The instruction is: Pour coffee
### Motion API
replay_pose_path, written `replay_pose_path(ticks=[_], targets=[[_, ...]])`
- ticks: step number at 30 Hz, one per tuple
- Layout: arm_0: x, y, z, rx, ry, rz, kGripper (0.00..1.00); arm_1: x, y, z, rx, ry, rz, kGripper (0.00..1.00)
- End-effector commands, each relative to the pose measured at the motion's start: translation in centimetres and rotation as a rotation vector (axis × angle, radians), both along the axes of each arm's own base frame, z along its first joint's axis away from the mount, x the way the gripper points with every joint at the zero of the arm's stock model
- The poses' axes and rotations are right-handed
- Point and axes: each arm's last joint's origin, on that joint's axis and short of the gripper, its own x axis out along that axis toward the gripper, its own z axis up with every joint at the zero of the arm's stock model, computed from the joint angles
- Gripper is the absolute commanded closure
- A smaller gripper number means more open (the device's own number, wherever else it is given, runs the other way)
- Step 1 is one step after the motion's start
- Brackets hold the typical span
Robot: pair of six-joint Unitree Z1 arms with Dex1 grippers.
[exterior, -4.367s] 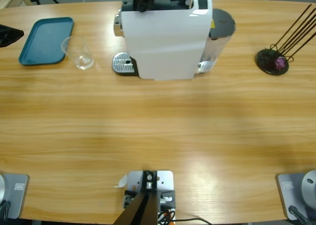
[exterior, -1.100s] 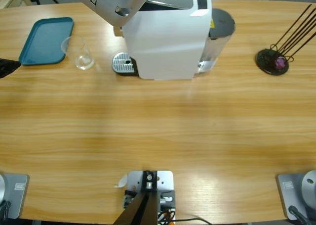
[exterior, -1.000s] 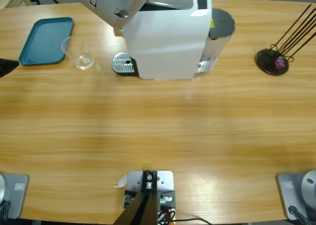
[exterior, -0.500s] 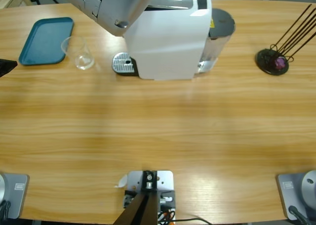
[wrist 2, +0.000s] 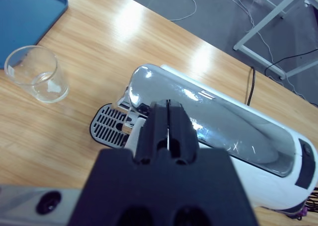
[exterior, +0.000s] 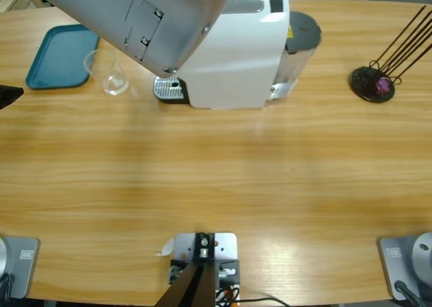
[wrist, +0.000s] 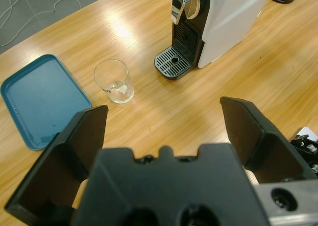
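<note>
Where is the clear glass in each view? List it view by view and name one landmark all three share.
High view: the glass stands upper left, between the blue tray and the coffee machine.
Left wrist view: the glass is left of centre, right of the tray.
Right wrist view: the glass is at the left edge.
Shared landmark: the machine's round drip grate.
</note>
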Motion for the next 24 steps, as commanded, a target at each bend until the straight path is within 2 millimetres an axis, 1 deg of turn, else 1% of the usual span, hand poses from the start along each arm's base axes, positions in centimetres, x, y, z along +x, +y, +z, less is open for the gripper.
replay_pose_path(ticks=[1,4,5,6,7,8,9,10,11,13,16,18,20,22,24], targets=[[-0.7,0.6,-1.1,0.005,0.039,0.006,0.027,-0.2,-1.6,-2.0,-0.091,0.081,0.033,1.0],[-0.3,0.2,-1.5,0.01,0.051,0.016,0.027,-0.5,-4.7,3.9,0.036,0.108,0.136,1.0],[-0.1,0.1,-1.6,0.012,0.052,0.018,0.027,-0.8,-5.8,5.7,0.073,0.115,0.178,0.918],[0.0,0.0,-1.7,0.013,0.05,0.021,0.027,-1.2,-7.1,7.3,0.107,0.125,0.21,0.718],[0.0,0.1,-1.7,0.013,0.046,0.027,0.025,-1.6,-8.4,8.6,0.138,0.143,0.239,0.488],[0.1,0.1,-1.8,0.011,0.042,0.032,0.023,-2.1,-9.6,9.6,0.162,0.169,0.273,0.236],[0.1,0.1,-1.8,0.009,0.041,0.035,0.021,-2.9,-11.0,10.5,0.178,0.204,0.308,0.035],[0.1,0.1,-2.0,0.009,0.04,0.039,0.018,-3.5,-12.0,10.8,0.185,0.239,0.332,0.003],[0.2,0.2,-2.3,0.007,0.037,0.045,0.018,-4.1,-13.0,10.8,0.191,0.278,0.354,0.0],[0.4,0.2,-3.1,-0.002,0.026,0.06,0.019,-5.2,-15.0,9.8,0.187,0.362,0.374,0.0],[1.0,0.5,-4.5,-0.001,0.002,0.119,0.023,-7.4,-18.6,8.2,0.183,0.424,0.34,0.004],[1.7,0.7,-5.2,-0.003,-0.004,0.166,0.054,-8.9,-21.0,7.3,0.191,0.422,0.333,0.004],[2.6,0.4,-5.9,0.004,-0.003,0.184,0.064,-10.7,-24.0,6.2,0.231,0.394,0.348,0.009],[3.9,-0.4,-7.2,0.031,0.034,0.186,0.065,-12.1,-26.3,5.2,0.274,0.362,0.369,0.013],[5.3,-1.2,-8.4,0.065,0.08,0.195,0.064,-13.2,-28.1,4.3,0.277,0.356,0.382,0.011]])
